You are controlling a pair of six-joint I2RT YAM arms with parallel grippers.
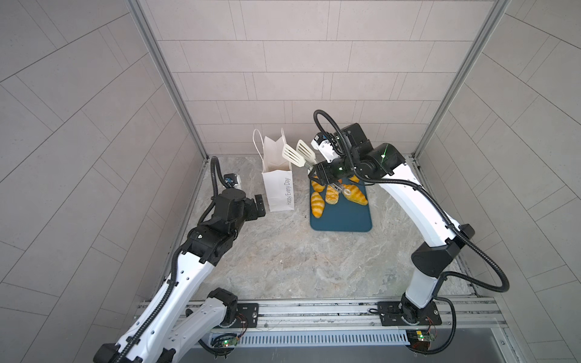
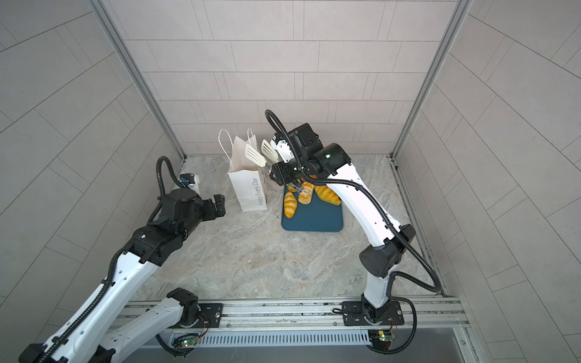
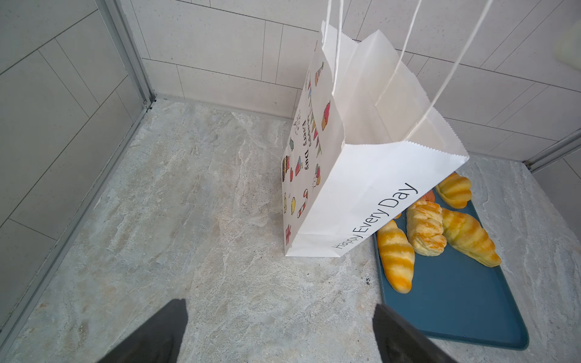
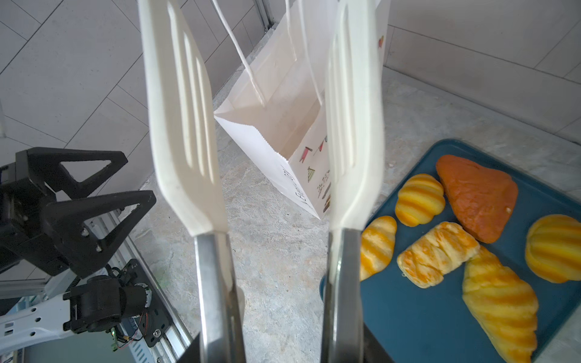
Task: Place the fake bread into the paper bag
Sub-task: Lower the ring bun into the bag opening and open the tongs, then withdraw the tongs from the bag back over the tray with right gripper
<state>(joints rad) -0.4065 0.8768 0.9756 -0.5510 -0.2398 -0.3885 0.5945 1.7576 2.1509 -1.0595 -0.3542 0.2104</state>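
Right jaws: gripping white slotted tongs (image 4: 185, 201), blades apart, empty.
Left jaws: open, empty.
Glossy golden fake bread (image 4: 500, 301): beneath my right jaws.

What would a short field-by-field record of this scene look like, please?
paper bag: upright, mouth open, left of the tray in both top views; contents not visible
tray: dark teal, flat
fake bread: six pieces on the tray in the right wrist view, one an orange-brown triangle
tongs: blades apart, nothing between them
right gripper: shut on the tongs
left gripper: jaws open, empty
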